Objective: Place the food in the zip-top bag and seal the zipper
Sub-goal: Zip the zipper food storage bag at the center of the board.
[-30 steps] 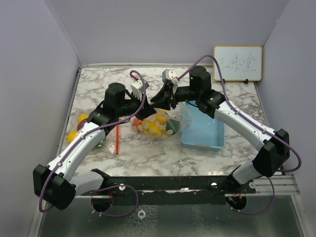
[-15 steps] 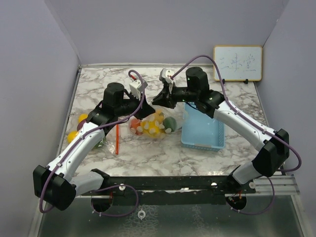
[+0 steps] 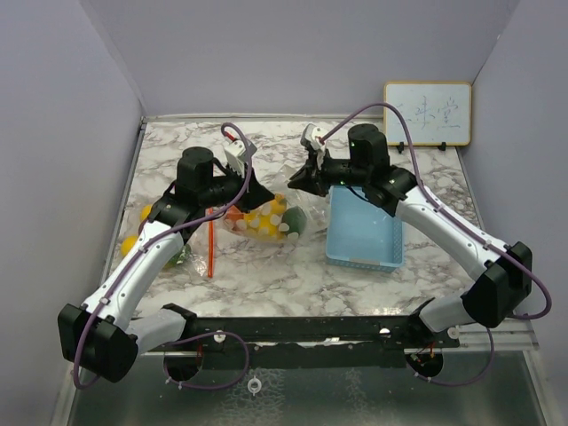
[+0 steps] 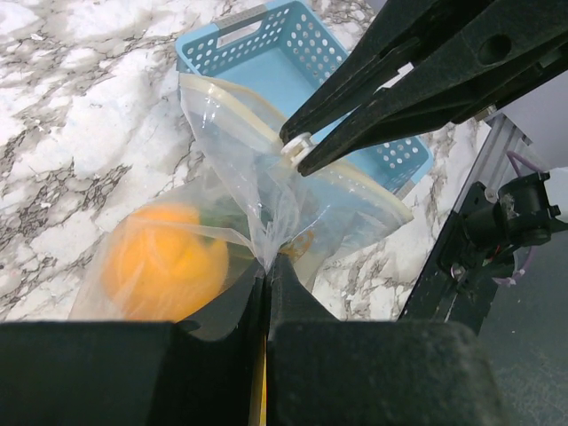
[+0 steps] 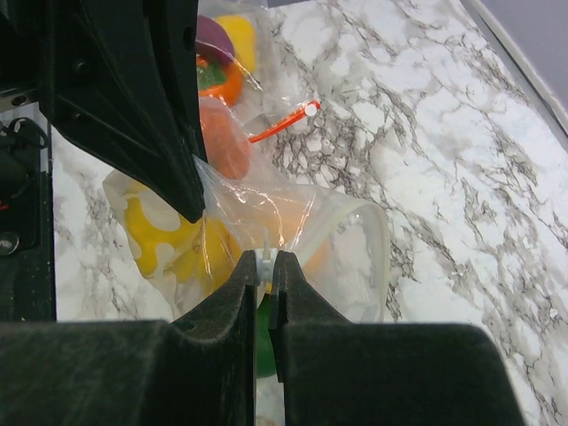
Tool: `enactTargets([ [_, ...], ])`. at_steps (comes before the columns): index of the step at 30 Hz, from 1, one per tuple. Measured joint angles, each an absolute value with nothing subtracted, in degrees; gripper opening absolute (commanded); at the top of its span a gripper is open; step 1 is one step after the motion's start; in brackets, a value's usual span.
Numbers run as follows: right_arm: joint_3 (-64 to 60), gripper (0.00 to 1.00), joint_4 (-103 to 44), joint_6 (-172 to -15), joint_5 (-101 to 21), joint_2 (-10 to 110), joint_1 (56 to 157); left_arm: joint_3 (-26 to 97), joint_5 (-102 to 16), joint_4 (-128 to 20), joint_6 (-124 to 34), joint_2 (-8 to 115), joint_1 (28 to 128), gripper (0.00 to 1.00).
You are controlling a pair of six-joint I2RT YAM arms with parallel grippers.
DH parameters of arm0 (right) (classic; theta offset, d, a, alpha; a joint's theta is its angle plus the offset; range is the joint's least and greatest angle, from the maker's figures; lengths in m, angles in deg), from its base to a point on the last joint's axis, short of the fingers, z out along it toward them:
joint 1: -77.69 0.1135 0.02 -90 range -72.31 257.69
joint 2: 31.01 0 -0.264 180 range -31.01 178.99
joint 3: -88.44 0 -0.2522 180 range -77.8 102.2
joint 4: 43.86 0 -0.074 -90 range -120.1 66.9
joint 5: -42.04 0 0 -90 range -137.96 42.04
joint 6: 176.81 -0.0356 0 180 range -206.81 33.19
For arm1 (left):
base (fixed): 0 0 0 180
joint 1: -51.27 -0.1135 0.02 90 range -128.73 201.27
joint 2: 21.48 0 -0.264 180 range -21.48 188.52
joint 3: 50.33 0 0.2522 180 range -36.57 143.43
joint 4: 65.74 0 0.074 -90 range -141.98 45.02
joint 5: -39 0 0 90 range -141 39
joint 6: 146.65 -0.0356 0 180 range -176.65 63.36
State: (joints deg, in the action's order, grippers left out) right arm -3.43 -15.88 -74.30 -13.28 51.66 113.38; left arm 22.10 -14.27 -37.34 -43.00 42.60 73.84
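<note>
Over the marble table point(image 3: 177, 142), left fingers point(image 4: 213, 355) and right fingers point(image 5: 222, 355) pinch the bag point(image 4: 232, 160) of food point(image 4: 160, 262).

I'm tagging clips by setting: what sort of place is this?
Probably a robotics lab cell: plain grey partition walls enclose a marble-patterned tabletop, with a wood-framed whiteboard propped at the back.

Arms: two on show, left arm point(image 3: 142, 262) and right arm point(image 3: 444, 226).
Pincers: two, the left pincer point(image 4: 268, 266) and the right pincer point(image 5: 264, 263), one per arm.
Zip-top bag point(image 4: 226, 151): one held by the pincers.
Food in the bag point(image 3: 266, 224): three coloured lumps countable from above, orange-red, yellow and green; beyond that I cannot count.
Food in another clear plastic bag: yellow, purple and green pieces at the left edge.
Blue basket point(image 3: 364, 244): one.
Whiteboard point(image 3: 427, 113): one.
Red stick point(image 3: 211, 253): one.
</note>
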Motion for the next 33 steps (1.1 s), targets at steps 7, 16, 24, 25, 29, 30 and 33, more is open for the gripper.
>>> enactTargets([
  [7, -0.9, 0.02, -13.9, -74.6, -9.0, 52.0, 112.8, 20.5, -14.1, -38.7, -42.8, 42.4, 73.4, 0.22],
  [16, 1.7, 0.02, -13.9, -79.5, 0.4, 54.7, 112.2, 20.3, -10.4, -42.9, -45.7, 42.4, 72.9, 0.97],
  [24, 2.5, 0.02, -13.8, -81.2, 3.0, 55.5, 112.2, 21.5, -2.6, -46.9, -47.7, 43.7, 73.1, 0.84],
  [25, 2.9, 0.02, -13.8, -81.2, 3.2, 55.8, 112.2, 21.5, -1.8, -47.4, -47.8, 43.9, 73.2, 0.81],
  [29, 4.8, 0.02, -13.7, -81.2, 4.2, 56.9, 112.2, 21.5, 0.4, -48.3, -48.5, 44.5, 73.7, 0.66],
  [30, 5.0, 0.02, -13.6, -81.2, 4.4, 57.1, 112.2, 21.5, 0.8, -48.4, -48.7, 44.8, 73.9, 0.61],
  [33, 5.6, 0.02, -13.3, -81.2, 4.8, 57.8, 112.2, 21.5, 1.5, -48.5, -49.3, 45.8, 74.3, 0.22],
])
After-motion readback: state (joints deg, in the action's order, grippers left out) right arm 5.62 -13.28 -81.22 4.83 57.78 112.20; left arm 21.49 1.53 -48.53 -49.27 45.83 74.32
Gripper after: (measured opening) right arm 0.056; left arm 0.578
